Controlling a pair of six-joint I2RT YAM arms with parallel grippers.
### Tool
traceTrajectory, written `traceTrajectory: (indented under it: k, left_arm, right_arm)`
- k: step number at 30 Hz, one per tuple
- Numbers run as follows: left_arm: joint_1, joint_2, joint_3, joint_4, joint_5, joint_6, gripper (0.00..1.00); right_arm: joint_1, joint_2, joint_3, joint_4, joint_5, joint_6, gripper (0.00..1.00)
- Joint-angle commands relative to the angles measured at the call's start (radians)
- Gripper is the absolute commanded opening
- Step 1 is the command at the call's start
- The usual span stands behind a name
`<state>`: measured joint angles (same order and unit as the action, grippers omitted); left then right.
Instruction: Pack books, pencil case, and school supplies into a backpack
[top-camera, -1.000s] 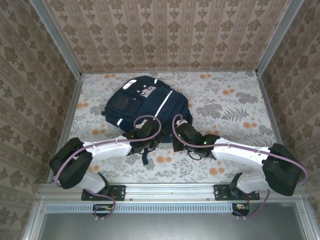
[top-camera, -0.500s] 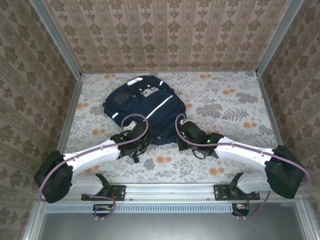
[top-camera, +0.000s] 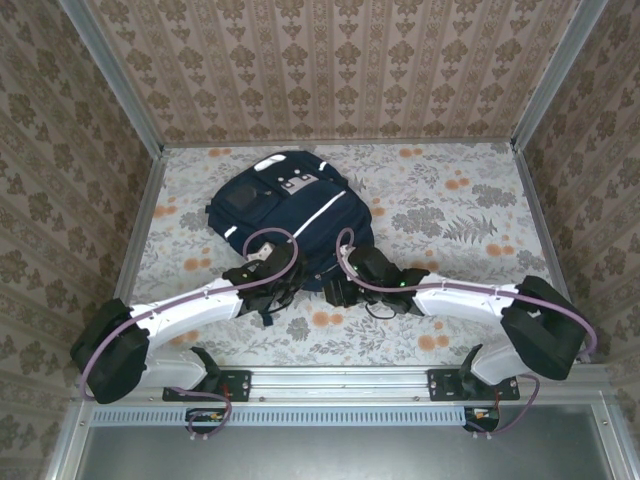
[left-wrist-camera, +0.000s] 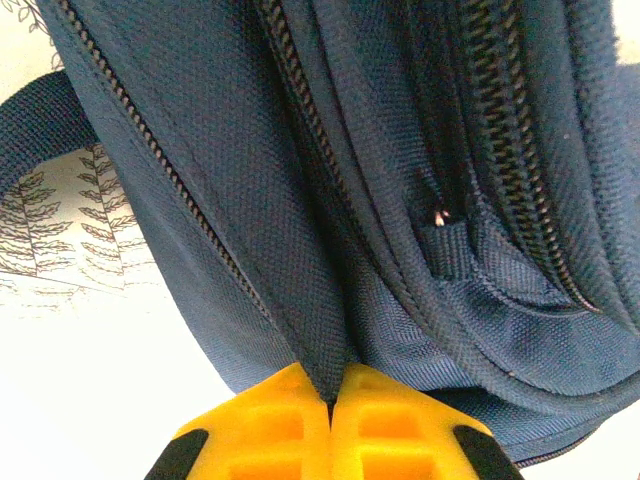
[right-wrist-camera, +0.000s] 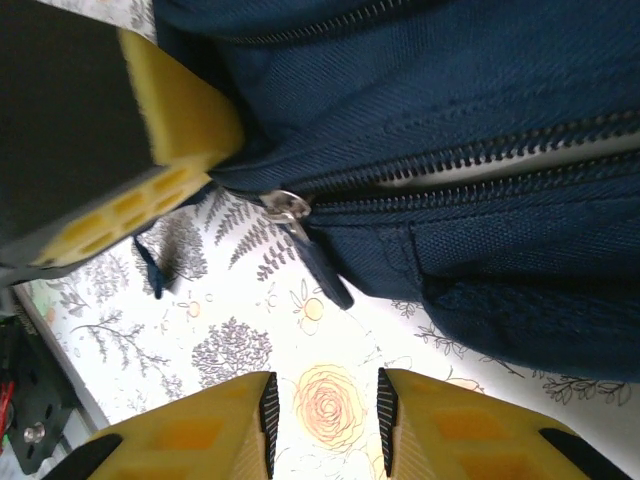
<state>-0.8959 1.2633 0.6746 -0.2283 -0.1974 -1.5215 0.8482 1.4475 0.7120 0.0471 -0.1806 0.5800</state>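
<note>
Navy backpack (top-camera: 290, 205) lying flat on the flowered bench (top-camera: 450, 210), left of centre and toward the far wall, white stripes and pale patch facing up. Left arm (top-camera: 190, 305) stretched in from the near left corner, right arm (top-camera: 460, 298) from the near right, both wrists at the bag's near edge, close beside each other. Left jaws pressed fully together, yellow left pads (left-wrist-camera: 270, 425) pinching a raised fold of the navy cloth between two zip tracks, nothing but the fabric between them. To the left of that fold in the left wrist view, a loop of navy strap (left-wrist-camera: 30, 125) lying on the bench. Right jaws partly apart, nothing between the yellow right pads (right-wrist-camera: 470, 425), a printed orange flower of the bench visible through the gap; hovering just short of the bag, not touching it. Just ahead of them, a small metal zip pull (right-wrist-camera: 286, 204) with a dark blue cloth tab (right-wrist-camera: 328, 272) hanging from the bag's edge toward the bench. Past the pull, two rows of zip teeth slightly parted along a pale slit. Upper left in the right wrist view, one pad of the left jaws clamped on the cloth right next to the pull.
</note>
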Motion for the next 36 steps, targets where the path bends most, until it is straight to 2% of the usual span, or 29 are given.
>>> traceTrajectory:
  k: [1,7,19,20,23,25,26,36]
  left_arm:
    - [0.005,-0.003,0.029,0.001,-0.002,0.020,0.00]
    - [0.006,-0.002,0.032,0.000,-0.002,0.018,0.00]
    - [0.008,0.002,0.041,0.007,0.010,0.017,0.00]
    - [0.008,0.002,0.042,0.008,0.010,0.017,0.00]
    - [0.007,0.004,0.042,0.008,0.013,0.017,0.00]
    - [0.011,0.002,0.040,0.008,0.012,0.017,0.00]
    - [0.011,0.001,0.037,0.007,0.012,0.017,0.00]
    - [0.064,-0.096,-0.017,-0.053,0.000,0.026,0.00]
  right_arm:
    - [0.003,0.041,0.045,0.054,-0.046,0.013,0.35]
    - [0.005,0.100,0.082,0.032,-0.001,-0.002,0.39]
    - [0.005,0.171,0.128,0.068,0.089,-0.006,0.40]
    - [0.004,0.173,0.131,0.072,0.094,-0.006,0.39]
    - [0.004,0.185,0.145,0.070,0.099,-0.010,0.23]
    - [0.004,0.183,0.147,0.059,0.105,-0.011,0.04]
    - [0.003,0.179,0.146,0.050,0.109,-0.011,0.00]
    - [-0.013,0.047,0.085,-0.134,0.277,-0.025,0.00]
